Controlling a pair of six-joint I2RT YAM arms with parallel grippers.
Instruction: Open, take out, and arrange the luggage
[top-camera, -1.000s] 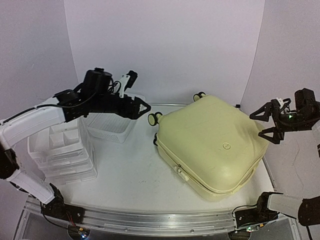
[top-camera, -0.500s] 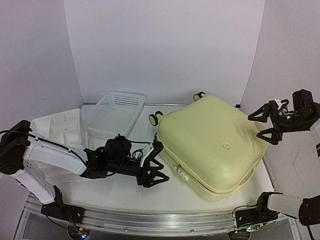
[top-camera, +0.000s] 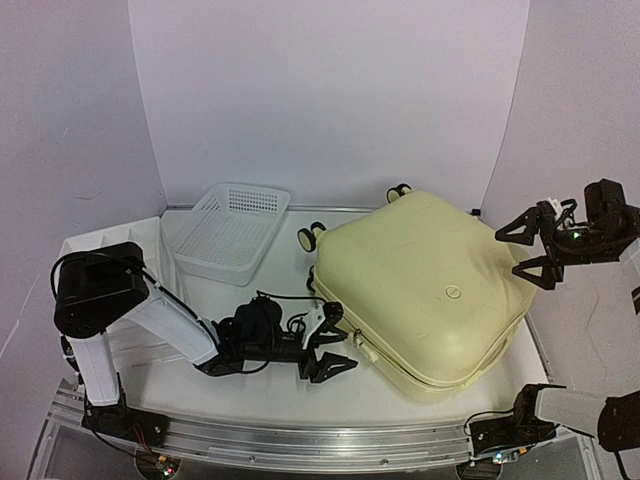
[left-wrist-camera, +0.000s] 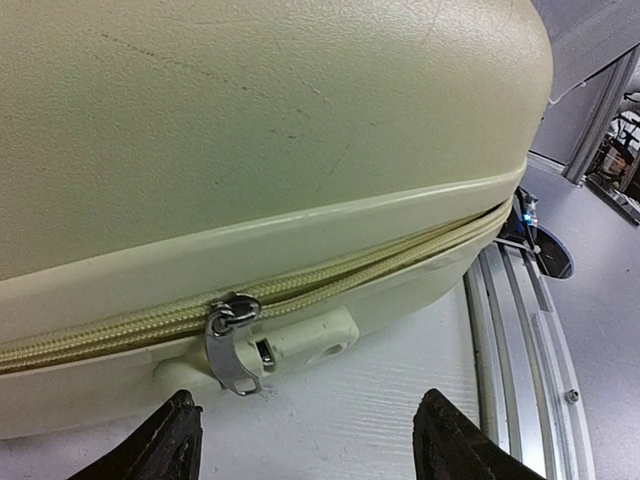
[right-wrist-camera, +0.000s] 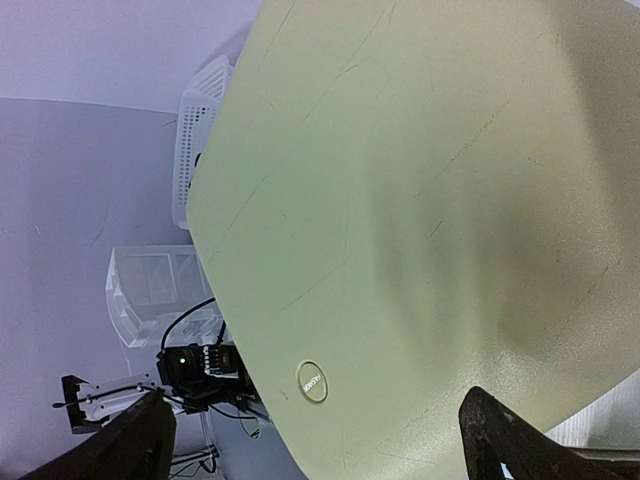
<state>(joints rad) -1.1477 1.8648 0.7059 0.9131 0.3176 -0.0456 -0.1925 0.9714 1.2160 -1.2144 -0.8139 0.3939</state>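
The luggage (top-camera: 430, 285) is a pale yellow hard-shell suitcase lying flat and zipped shut on the right of the table, its wheels (top-camera: 310, 236) toward the back. My left gripper (top-camera: 340, 340) is held low above the table at the case's front left side, open. In the left wrist view the left gripper (left-wrist-camera: 305, 440) holds nothing, and the metal zipper pull (left-wrist-camera: 232, 345) hangs on the zipper seam (left-wrist-camera: 400, 255) just ahead of the left finger. My right gripper (top-camera: 510, 250) hovers open over the case's right edge; the right gripper (right-wrist-camera: 315, 440) looks down on the lid (right-wrist-camera: 420, 180).
A white mesh basket (top-camera: 230, 228) stands at the back left. A white drawer organizer (top-camera: 105, 243) sits at the far left, partly behind my left arm. An aluminium rail (top-camera: 300, 440) runs along the near edge. White walls close in the back and sides.
My left arm has swung down from above the basket to low above the table beside the case's front left side, and its jaws have narrowed a little. The right arm has barely moved.
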